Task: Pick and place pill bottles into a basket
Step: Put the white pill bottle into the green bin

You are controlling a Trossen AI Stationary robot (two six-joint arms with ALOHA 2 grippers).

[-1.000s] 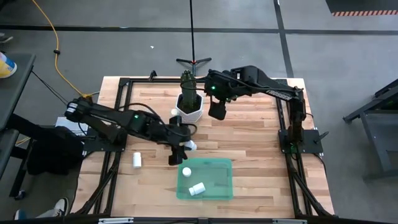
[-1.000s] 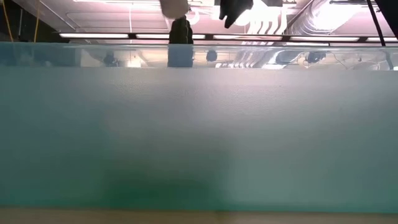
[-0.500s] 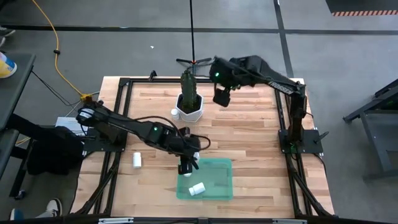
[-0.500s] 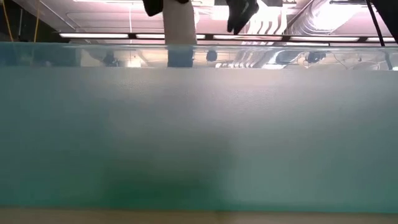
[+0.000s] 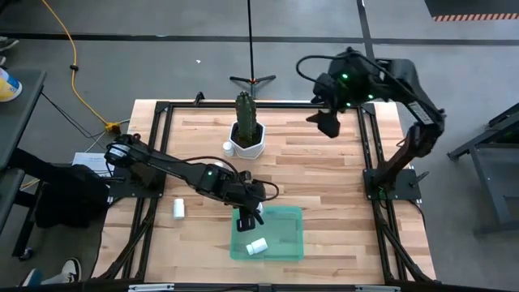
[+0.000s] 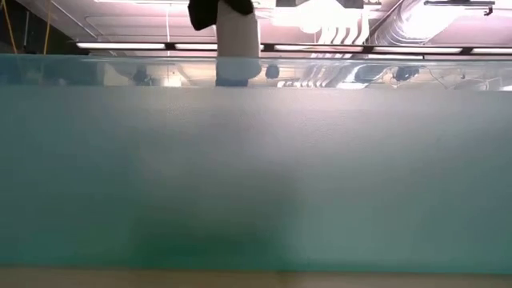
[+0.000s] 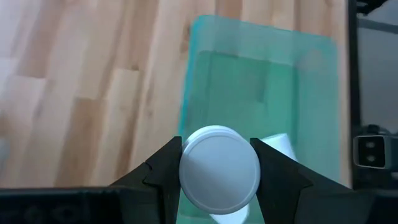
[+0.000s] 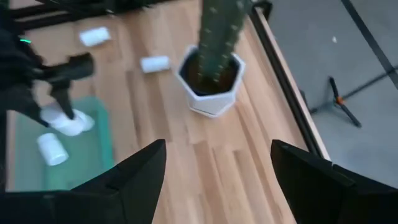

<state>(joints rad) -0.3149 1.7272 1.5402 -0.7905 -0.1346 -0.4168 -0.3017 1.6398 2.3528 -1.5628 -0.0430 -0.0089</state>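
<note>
Wooden table (image 5: 324,174) on grey concrete floor; left gripper (image 5: 248,214) pinches a pill bottle (image 7: 219,168) over the green basket (image 5: 288,235) at 6 o'clock; right gripper (image 5: 328,123) spread, 1 o'clock.

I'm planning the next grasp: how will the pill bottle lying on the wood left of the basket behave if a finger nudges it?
The pill bottle lies on its side on bare planks, so it will probably roll. Small and plastic-looking, it likely weighs little and may skid away. It looks rigid, so squeezing shouldn't deform it.
</note>
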